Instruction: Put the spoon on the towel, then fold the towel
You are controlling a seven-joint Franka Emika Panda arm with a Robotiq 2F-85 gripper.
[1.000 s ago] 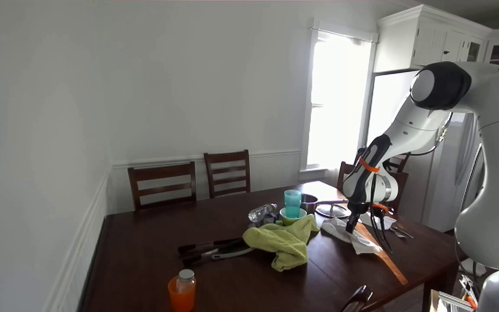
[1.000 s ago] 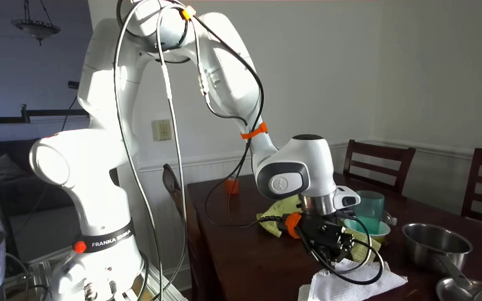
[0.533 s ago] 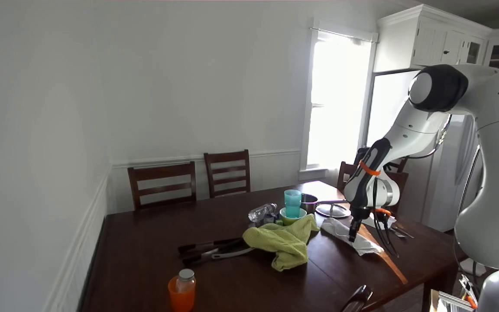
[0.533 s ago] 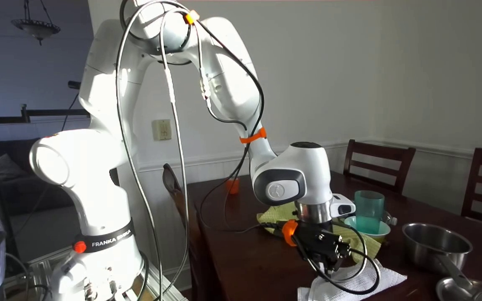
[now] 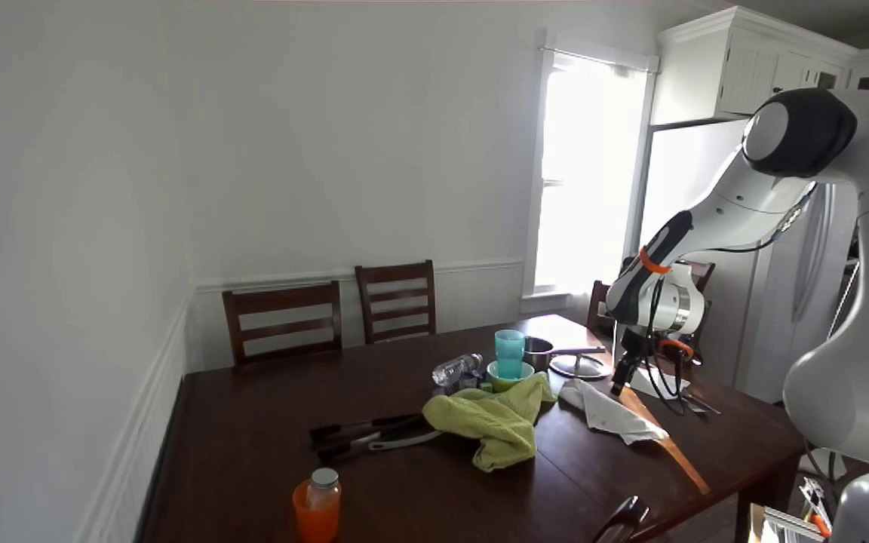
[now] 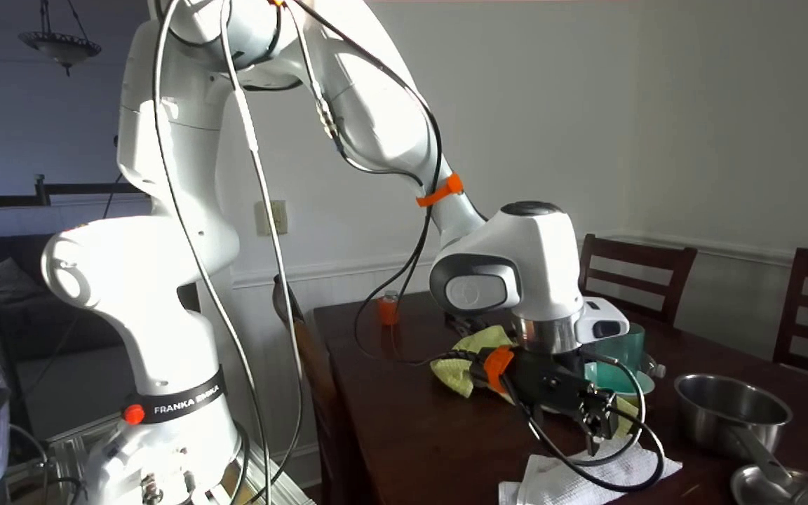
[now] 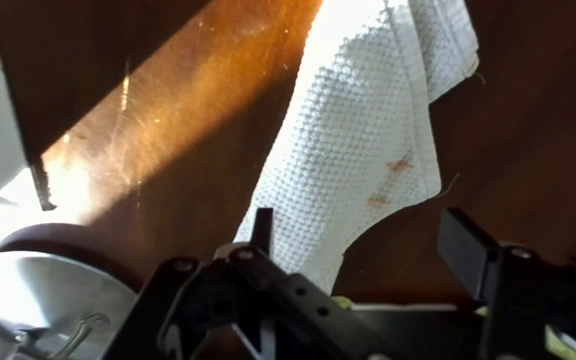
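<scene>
Plainly, the claw (image 7: 359,232) is released: its black fingers (image 7: 263,232) stand well apart across the lower half of the wrist view. The white towel (image 7: 348,130) lies on the brown table (image 7: 528,175), stretching from the top edge of that frame down to its lower middle, with two rusty stains (image 7: 398,165) toward its right side. At lower left sits a pot lid (image 7: 58,287). In an exterior view, a green cloth (image 5: 491,424) lies at lower centre, just beside a bowl (image 5: 508,385) holding a blue cup (image 5: 509,353).
</scene>
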